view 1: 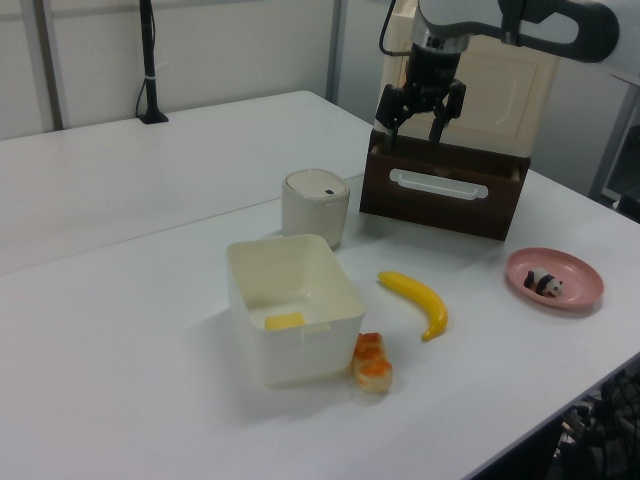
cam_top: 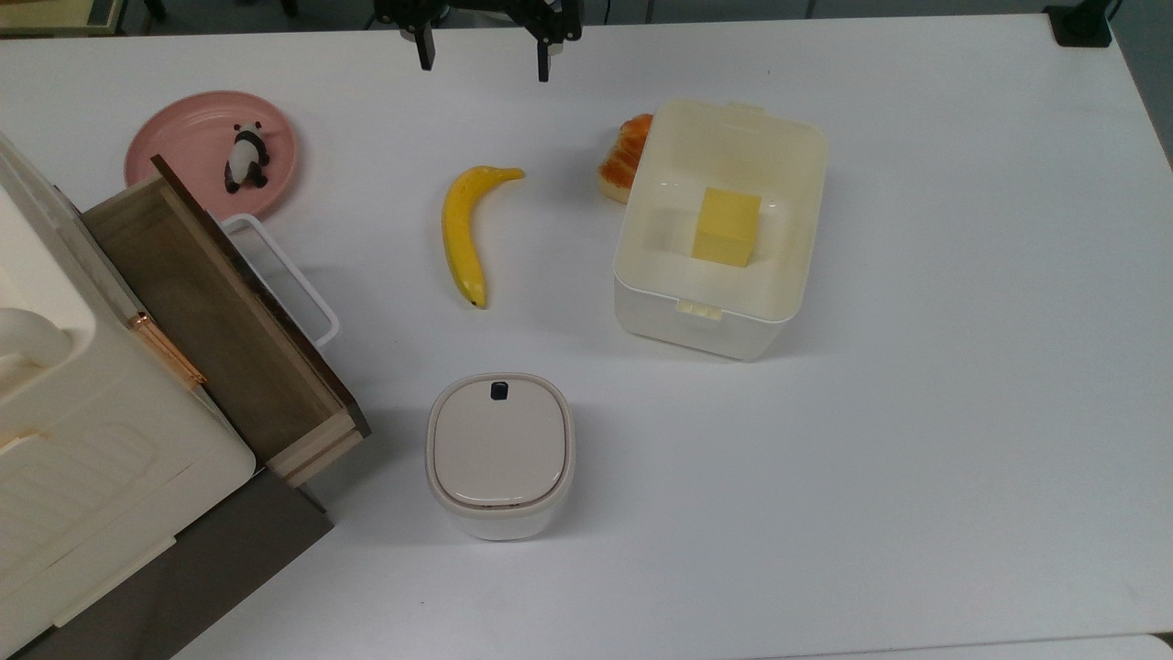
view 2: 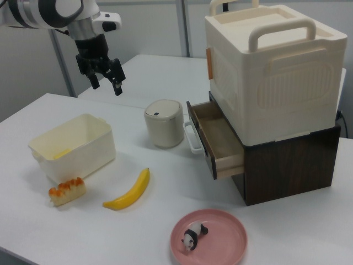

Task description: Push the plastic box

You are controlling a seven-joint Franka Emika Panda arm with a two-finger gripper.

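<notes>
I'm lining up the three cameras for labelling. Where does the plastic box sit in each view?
Top view: the plastic box is right of centre, a yellow block inside.
Left view: it is at lower centre.
Right view: it is at middle left.
Shared landmark: the banana lies beside it, to the top view's left, the left view's right and the right view's right.

The top view looks straight down, the gripper [cam_top: 483, 57] at its upper edge above the table [cam_top: 916, 412]. The left and right views look down at a slant from opposite sides, farther back, gripper [view 1: 420, 115] [view 2: 106, 79] raised; all share the box [cam_top: 719, 229] [view 1: 293, 305] [view 2: 73, 146].
</notes>
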